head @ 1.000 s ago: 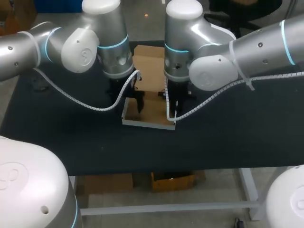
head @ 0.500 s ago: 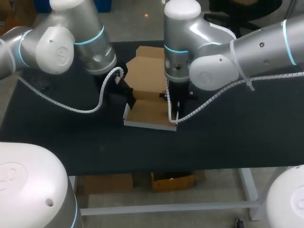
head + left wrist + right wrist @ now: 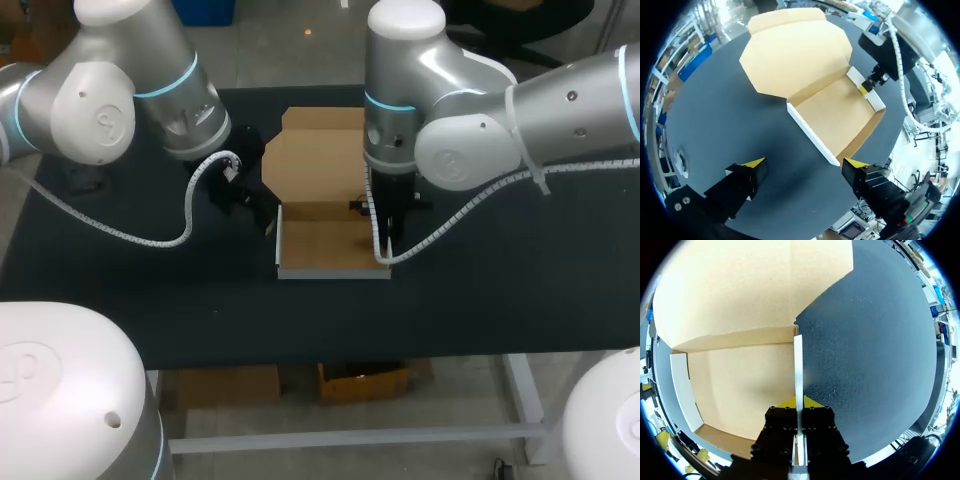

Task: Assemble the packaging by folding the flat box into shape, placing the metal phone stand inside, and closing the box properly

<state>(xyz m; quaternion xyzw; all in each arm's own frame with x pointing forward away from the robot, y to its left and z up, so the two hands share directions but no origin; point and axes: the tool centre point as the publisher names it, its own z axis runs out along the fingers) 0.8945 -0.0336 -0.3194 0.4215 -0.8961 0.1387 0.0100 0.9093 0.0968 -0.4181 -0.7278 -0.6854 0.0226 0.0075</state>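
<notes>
Left gripper [image 3: 804, 163], wide and empty, has withdrawn from the brown cardboard box [image 3: 325, 240]. Right gripper [image 3: 799, 403] pinches its white side wall [image 3: 798, 365]; hold that wall upright.

No legible text, label, number or sign on box [image 3: 328, 245] or table [image 3: 500, 285].

Table [image 3: 520, 290]: dark, matte top with a fine grain. One cardboard box [image 3: 330, 245] lies directly on it, near the middle of the surface before me. The box sits on its base as a shallow brown tray, open upward, with white outer walls raised at its front and sides. Its lid panel [image 3: 315, 165] joins the tray's rear edge and extends away from me. I cannot tell whether it lies flat on the table or tilted. Well left of the box lies a small pale item [image 3: 681, 161], too small to identify.
</notes>
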